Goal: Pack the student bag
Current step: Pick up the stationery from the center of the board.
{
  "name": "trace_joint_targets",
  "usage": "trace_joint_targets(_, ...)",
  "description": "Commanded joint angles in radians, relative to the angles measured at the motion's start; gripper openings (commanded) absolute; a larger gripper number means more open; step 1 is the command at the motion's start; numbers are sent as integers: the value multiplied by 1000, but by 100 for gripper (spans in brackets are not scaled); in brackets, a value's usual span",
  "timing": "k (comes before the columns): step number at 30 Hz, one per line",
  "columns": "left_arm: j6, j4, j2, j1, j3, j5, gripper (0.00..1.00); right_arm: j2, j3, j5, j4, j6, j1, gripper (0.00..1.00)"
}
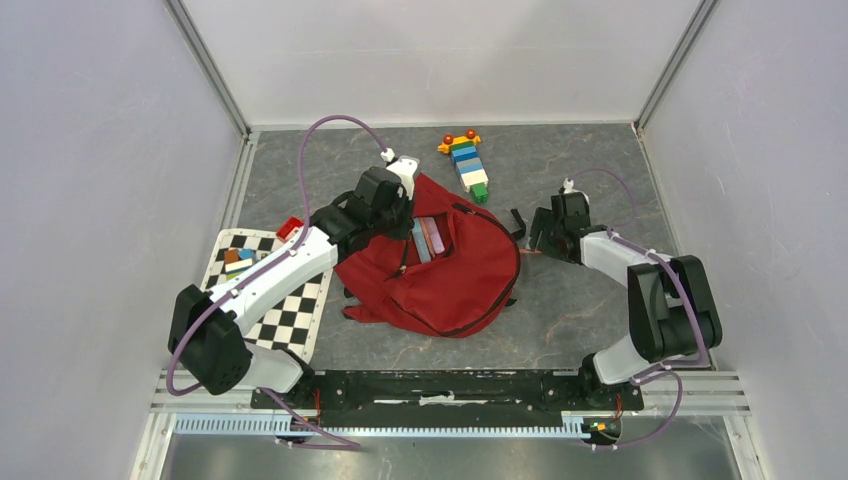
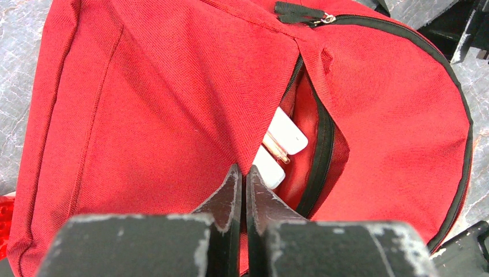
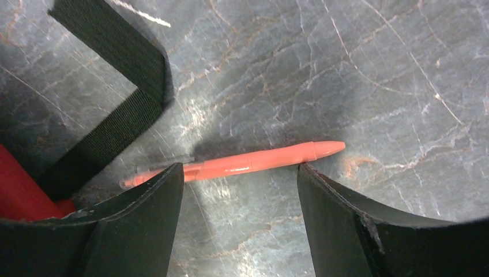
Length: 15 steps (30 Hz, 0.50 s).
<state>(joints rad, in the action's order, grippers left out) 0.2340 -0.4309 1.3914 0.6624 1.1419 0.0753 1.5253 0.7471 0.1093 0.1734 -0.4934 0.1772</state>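
Overhead placement: student bag [image 1: 440,285] lies flat mid-table with its mouth open and books [image 1: 428,240] showing inside.

Left wrist view: left gripper [image 2: 242,172] is pinched tight on the bag's fabric flap, holding the opening apart. White items [image 2: 288,137] are visible within.

Right wrist view: right gripper [image 3: 239,173] stands wide apart and empty over an orange pen [image 3: 254,161] lying on the table [image 3: 375,69] near a black strap [image 3: 115,115].

Risk: the pen appears to lie along the closing direction, so the jaws may squeeze it endwise and eject it. If the flap slips, the mouth would probably fall shut.
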Motion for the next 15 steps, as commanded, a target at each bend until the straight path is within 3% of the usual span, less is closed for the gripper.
trace_joint_targets(1,-27,37,-12,-3,12,-18,2,52,61,-3,-38,-28,7,77)
trace_joint_targets(8,-27,37,-13,-3,12,-18,2,117,127,25,-31,-26,7,80)
trace_joint_targets(15,-27,37,-10,-3,12,-18,2,166,171,149,38,-8,28,78)
